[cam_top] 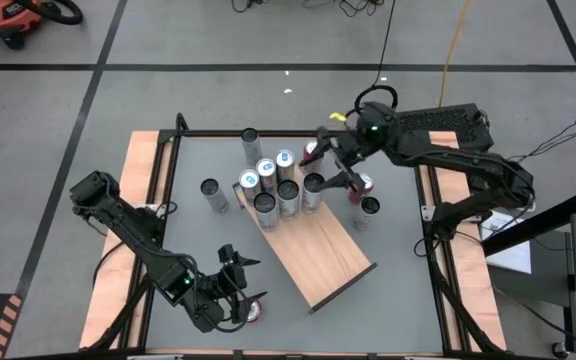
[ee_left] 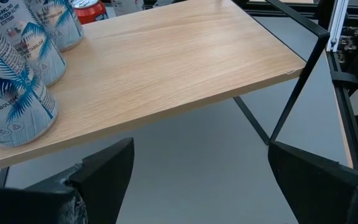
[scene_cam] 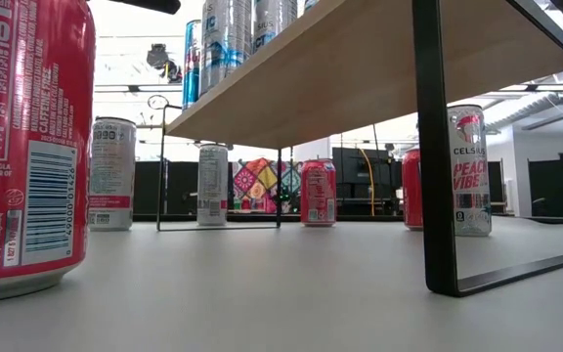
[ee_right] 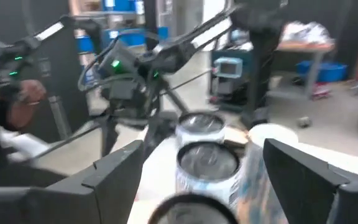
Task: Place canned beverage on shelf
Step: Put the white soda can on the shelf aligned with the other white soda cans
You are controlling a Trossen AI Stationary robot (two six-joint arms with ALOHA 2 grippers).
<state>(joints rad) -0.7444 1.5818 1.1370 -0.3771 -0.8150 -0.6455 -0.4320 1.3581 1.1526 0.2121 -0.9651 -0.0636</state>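
Looking down from the high view, you see the shelf lying diagonally across the grey table, its light wooden board raised on a thin black frame. Silver cans cluster on its far end, among them a blue-and-white can and a dark-topped can, while the near half of the board is bare.

Your right gripper hangs above the far end of the shelf, beside that cluster. Its fingers are spread apart and hold nothing; the right wrist view shows can tops between and below the two dark fingers, though blur hides whether anything touches.

Your left gripper sits near the table's front edge, just off the shelf's near left side, released and empty. In the left wrist view its fingers stand wide, facing the bare board, with the palm-printed silver cans at one end of it.

Several cans stand on the table itself. A red Coca-Cola can stands close to the left arm's wrist and fills the low view's edge. A silver can stands alone left of the shelf, another behind it. A Celsius can and a red can stand beyond the shelf's legs.
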